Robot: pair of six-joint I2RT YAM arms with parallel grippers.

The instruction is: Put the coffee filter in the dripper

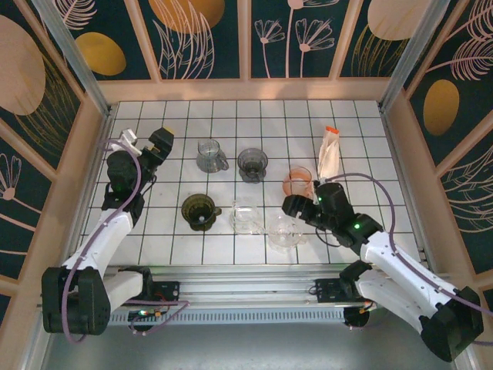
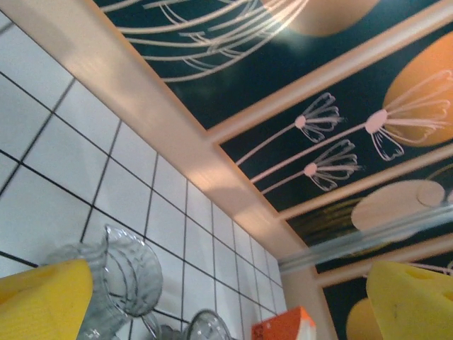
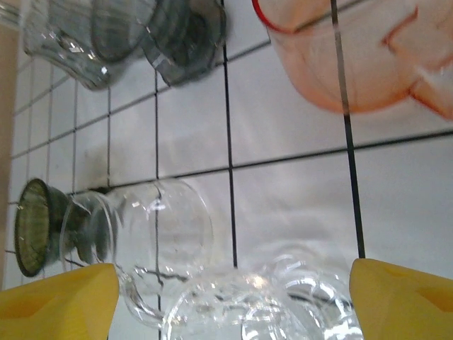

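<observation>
White tiled table, carrying six drippers and one filter pack. Coffee filter pack: a pale pouch with an orange far end, lying on the right half of the table. Its near end is just beside the pink dripper, and it is well apart from the left claw. Far row, left to right: clear grey dripper, then smoky dark dripper, near each other. Near row, left to right: olive dripper, then first clear dripper, then second clear dripper just beside it. Left claw: at the far left of the table, aimed towards the back wall, yellow fingers wide apart. Right claw: low over the near row, close to the pink dripper. Its yellow fingers stand apart, not yet around the second clear dripper; whether they touch the glass cannot be told
</observation>
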